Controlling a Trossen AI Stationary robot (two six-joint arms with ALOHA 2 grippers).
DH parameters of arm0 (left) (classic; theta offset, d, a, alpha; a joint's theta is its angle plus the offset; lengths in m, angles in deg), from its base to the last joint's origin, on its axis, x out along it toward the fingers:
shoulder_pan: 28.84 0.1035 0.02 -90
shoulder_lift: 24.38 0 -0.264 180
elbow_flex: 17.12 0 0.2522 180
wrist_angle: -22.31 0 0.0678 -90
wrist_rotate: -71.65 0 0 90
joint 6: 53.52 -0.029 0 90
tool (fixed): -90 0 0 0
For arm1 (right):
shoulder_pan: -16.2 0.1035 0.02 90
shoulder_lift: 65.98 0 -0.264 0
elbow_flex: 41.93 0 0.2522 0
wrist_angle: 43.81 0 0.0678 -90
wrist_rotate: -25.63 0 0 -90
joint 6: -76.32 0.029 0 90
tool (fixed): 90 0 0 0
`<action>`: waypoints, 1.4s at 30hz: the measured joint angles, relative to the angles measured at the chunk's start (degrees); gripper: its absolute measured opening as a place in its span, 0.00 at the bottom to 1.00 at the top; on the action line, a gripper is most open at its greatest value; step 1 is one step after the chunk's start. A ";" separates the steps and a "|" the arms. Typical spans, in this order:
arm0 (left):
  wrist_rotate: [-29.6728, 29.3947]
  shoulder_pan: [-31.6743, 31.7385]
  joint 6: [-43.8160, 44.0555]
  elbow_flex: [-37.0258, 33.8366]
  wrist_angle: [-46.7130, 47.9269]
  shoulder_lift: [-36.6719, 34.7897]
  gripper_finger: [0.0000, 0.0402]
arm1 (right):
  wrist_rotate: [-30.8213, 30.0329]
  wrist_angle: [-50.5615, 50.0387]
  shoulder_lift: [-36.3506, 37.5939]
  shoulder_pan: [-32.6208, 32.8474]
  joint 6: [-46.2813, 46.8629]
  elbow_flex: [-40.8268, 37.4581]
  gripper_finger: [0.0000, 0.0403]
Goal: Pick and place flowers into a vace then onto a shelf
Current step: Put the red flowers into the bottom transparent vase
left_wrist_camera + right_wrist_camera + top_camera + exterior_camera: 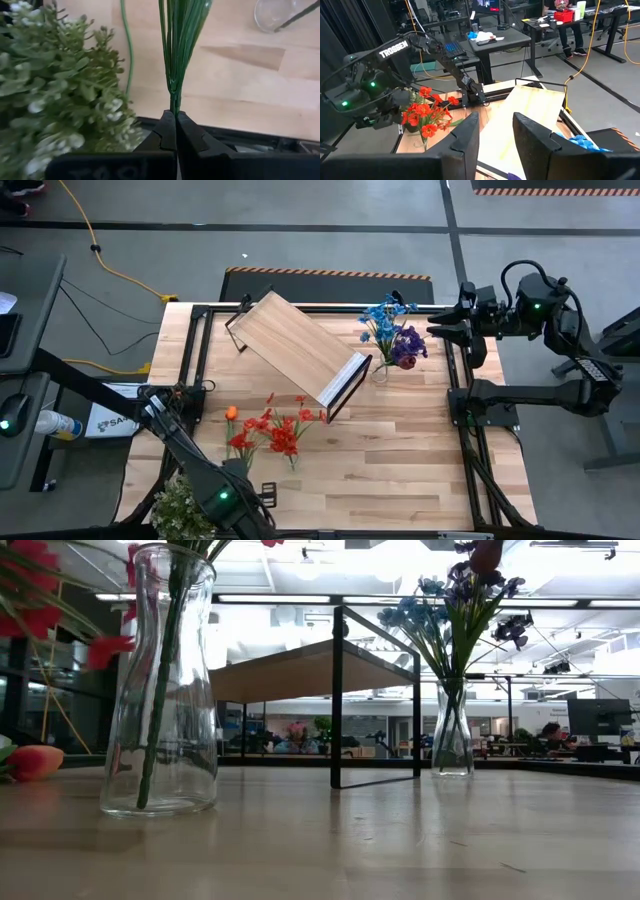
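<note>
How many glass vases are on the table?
2: one vase near the table's front edge with red flowers, the other vase beside the shelf holding blue and purple flowers.

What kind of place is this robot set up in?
Most likely a robotics lab or open workshop. Beyond the wooden table there is a bare concrete floor with hazard striping, desks with equipment, and a person seated at a workbench.

Bushy pale green-white plant [180, 505] at table [400, 450] corner, yellow cable [110, 270] on floor
</note>
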 joint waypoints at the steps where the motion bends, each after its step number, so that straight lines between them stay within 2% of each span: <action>1: 0.01 -0.30 0.01 0.00 -0.01 -0.38 0.07 | 0.00 0.00 0.00 0.00 0.00 0.00 0.27; 22: -0.68 -4.39 -0.12 0.00 0.01 -8.55 0.07 | -0.18 0.09 -0.04 0.00 0.09 0.02 0.27; 28: -0.89 -4.68 -1.04 0.01 -0.01 -9.22 0.07 | -0.31 0.75 -0.04 -0.01 0.22 0.00 0.27; 36: -0.79 -4.67 -3.20 3.57 0.05 -9.36 0.07 | -0.46 1.61 -0.07 0.00 0.67 0.00 0.27; 42: 4.20 -4.69 -3.91 3.96 -0.47 -9.33 0.07 | -0.26 1.68 -0.04 0.00 1.07 0.00 0.27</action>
